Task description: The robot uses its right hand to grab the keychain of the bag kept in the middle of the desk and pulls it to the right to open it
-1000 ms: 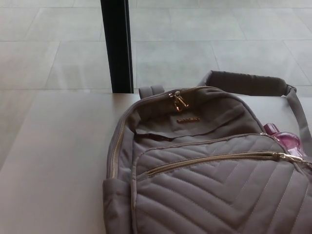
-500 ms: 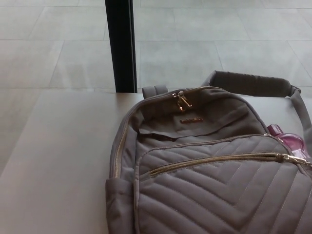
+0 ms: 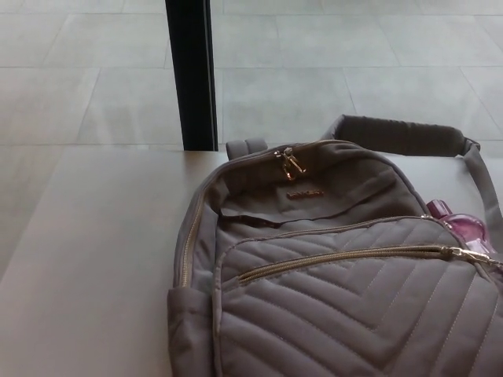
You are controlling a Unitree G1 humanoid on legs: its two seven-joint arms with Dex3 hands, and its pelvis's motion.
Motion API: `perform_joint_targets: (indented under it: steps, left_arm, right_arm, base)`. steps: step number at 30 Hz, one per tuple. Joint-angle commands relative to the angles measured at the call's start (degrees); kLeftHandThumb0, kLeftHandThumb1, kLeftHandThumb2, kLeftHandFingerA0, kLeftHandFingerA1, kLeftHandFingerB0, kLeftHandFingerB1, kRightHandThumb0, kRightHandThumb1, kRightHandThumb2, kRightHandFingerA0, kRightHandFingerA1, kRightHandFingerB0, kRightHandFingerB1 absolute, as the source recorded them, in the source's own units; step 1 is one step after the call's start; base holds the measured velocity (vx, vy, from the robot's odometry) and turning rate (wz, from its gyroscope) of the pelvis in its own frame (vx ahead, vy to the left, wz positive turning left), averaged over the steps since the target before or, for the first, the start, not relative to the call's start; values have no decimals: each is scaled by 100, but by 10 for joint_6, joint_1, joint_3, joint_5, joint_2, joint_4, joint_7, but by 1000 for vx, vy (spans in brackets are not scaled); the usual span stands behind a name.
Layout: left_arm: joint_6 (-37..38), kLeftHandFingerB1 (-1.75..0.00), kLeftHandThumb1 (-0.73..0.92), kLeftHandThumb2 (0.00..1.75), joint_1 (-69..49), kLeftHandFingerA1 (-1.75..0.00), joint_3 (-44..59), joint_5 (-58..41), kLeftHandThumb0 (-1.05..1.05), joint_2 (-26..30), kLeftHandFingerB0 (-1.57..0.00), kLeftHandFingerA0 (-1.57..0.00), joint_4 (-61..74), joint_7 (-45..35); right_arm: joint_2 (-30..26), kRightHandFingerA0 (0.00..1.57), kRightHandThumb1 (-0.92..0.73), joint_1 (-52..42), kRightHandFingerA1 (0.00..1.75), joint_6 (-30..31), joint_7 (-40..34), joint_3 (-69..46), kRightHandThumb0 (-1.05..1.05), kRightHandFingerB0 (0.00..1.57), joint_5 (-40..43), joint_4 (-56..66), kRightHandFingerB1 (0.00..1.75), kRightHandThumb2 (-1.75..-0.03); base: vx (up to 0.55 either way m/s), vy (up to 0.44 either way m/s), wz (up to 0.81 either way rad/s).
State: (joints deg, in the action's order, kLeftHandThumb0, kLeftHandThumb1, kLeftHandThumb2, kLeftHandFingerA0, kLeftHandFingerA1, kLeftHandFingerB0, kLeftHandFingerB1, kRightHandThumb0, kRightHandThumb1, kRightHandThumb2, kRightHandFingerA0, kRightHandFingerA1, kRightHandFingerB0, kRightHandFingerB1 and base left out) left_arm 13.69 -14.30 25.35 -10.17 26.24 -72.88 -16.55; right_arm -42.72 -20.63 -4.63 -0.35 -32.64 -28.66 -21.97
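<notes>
A grey quilted backpack [image 3: 346, 306] lies flat on the desk [image 3: 94, 267], filling the lower right of the head view. Its gold zipper pulls [image 3: 289, 163] sit together at the top of the main compartment, near the carry handle [image 3: 245, 147]. A second gold zipper runs across the front pocket, with its pull [image 3: 464, 253] at the right end. A padded shoulder strap [image 3: 397, 133] extends off the back right. Neither of my hands shows in the picture.
A black vertical post [image 3: 190, 75] stands just behind the desk's far edge, left of the bag. A pink bottle [image 3: 460, 224] pokes out at the bag's right side. Tiled floor lies beyond the desk.
The whole picture shifts slightly right and back between frames, so the camera has moved. The bag and its zipper pulls stay as they were.
</notes>
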Motion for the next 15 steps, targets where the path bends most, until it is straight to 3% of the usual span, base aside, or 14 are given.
perform_joint_targets:
  steps: [1, 2, 3, 4, 5, 6, 7, 9, 10, 11, 12, 13, 14, 15]
  left_arm:
    - [-14, -43, 92, 79, 0, -54, 1, -6, -87, 7, -47, -57, 0, 6]
    - [-14, -43, 92, 79, -1, -54, 1, -5, -87, 7, -47, -57, 1, 7]
    - [-15, -43, 92, 80, 0, -55, -2, -3, -85, 8, -46, -56, 1, 5]
    - [-11, -43, 92, 84, -1, -55, -8, 5, -88, 17, -42, -53, 1, -1]
    - [-16, -53, 79, 119, 1, -62, -8, 5, -79, 19, -37, -50, 1, -2]
    - [-22, -41, 92, 79, 5, -52, -9, 6, -84, 21, -43, -53, 0, -1]
    - [-29, -41, 92, 79, 10, -52, -12, 8, -84, 24, -43, -53, -2, 1]
    - [-35, -41, 92, 79, 12, -52, -15, 10, -84, 27, -42, -51, 0, 0]
    - [-36, -41, 92, 79, 13, -52, -16, 10, -84, 28, -42, -51, 0, 1]
    - [-39, -43, 92, 78, 15, -53, -18, 13, -82, 29, -40, -51, -2, 3]
    - [-44, -42, 92, 80, 17, -52, -21, 15, -83, 31, -37, -48, -5, 3]
    - [-44, -42, 92, 80, 18, -52, -22, 15, -83, 31, -37, -48, -6, -1]
    - [-48, -42, 92, 78, 20, -52, -20, 11, -84, 30, -38, -48, -7, 1]
    - [-49, -42, 92, 79, 20, -54, -19, 9, -84, 31, -36, -47, -8, -5]
  right_arm:
    - [146, 80, -54, -53, 108, 130, 14, -240, -57, 5, 280, -139, 39, -80]
    - [146, 80, -54, -46, 108, 142, 11, -247, -57, 5, 282, -154, 39, -80]
    - [146, 84, -62, -30, 139, 152, -2, -255, -48, 13, 286, -179, 32, -61]
    - [156, 87, -65, -31, 149, 149, 2, -250, -45, 13, 285, -189, 32, -62]
    - [165, 89, -66, -38, 150, 148, 12, -248, -42, 14, 287, -184, 33, -63]
    - [177, 69, -65, -49, 133, 149, 27, -239, -40, 16, 283, -167, 33, -60]
    - [191, 69, -65, -63, 133, 150, 43, -226, -40, 16, 277, -146, 33, -60]
    - [201, 64, -67, -82, 106, 122, 58, -192, -40, 18, 252, -133, 30, -61]
    - [203, 64, -67, -83, 106, 116, 62, -189, -40, 18, 251, -133, 30, -61]
    - [188, 59, -65, -69, 75, 87, 68, -171, -40, 21, 237, -185, 29, -59]
    - [161, 46, -53, -45, 67, 33, 81, -136, -48, 14, 209, -275, 41, -81]
    - [155, 46, -53, -42, 67, 20, 84, -127, -48, 14, 203, -292, 41, -81]
    - [147, 63, -66, -40, 74, 8, 79, -101, -43, 21, 178, -308, 28, -60]
    - [138, 62, -68, -43, 77, -18, 77, -69, -45, 20, 149, -325, 27, -60]
  base:
    - [0, 0, 0]
    - [0, 0, 0]
    - [0, 0, 0]
    - [0, 0, 0]
    - [0, 0, 0]
    - [0, 0, 0]
    - [0, 0, 0]
    - [0, 0, 0]
    - [0, 0, 0]
    - [0, 0, 0]
    - [0, 0, 0]
    - [0, 0, 0]
    - [0, 0, 0]
    - [0, 0, 0]
